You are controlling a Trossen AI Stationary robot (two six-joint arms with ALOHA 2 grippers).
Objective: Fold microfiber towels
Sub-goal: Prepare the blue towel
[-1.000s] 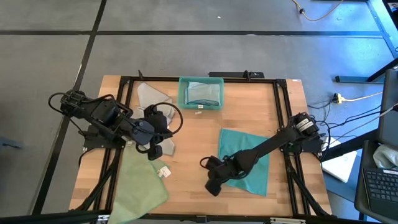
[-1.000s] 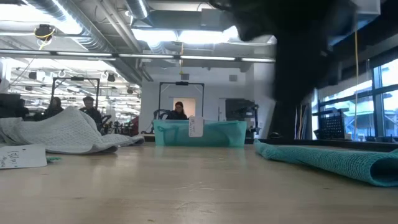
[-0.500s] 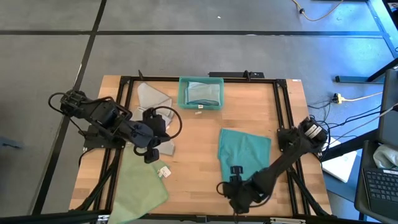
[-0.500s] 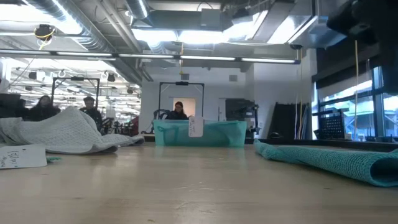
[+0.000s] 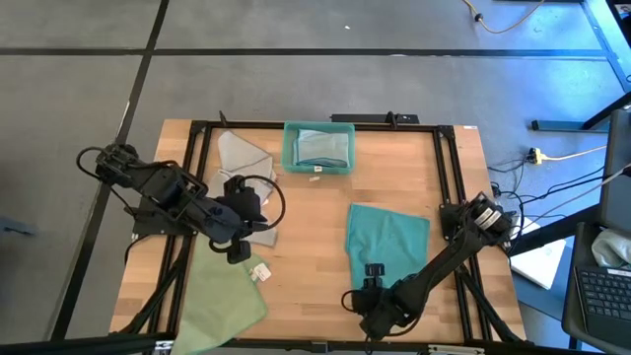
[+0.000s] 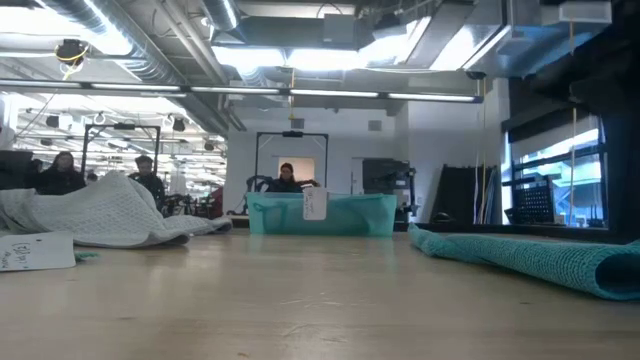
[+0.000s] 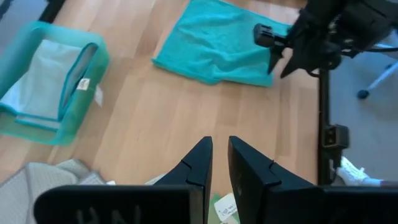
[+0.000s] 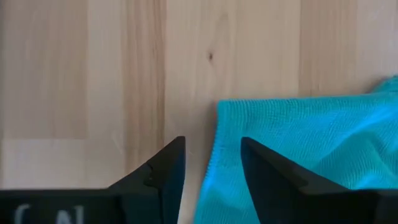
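R gripper (image 5: 373, 318), lower centre of high view, jaws part open, holding nothing, poised at the teal towel (image 5: 386, 251) corner. Step, I judge: getting a corner hold; next needs closing on the edge. L gripper (image 5: 240, 248) centre-left, nearly closed, empty, by grey towel (image 5: 240, 153). Bin (image 5: 318, 129), top centre, has a pale folded towel (image 5: 317, 148).

Four microfiber towels on the table

Teal towel (image 5: 386, 242) lies flat at right; pale green towel (image 5: 222, 296) front-left; grey towel (image 5: 240, 153) crumpled behind it; a folded one (image 5: 318, 146) sits in the bin.
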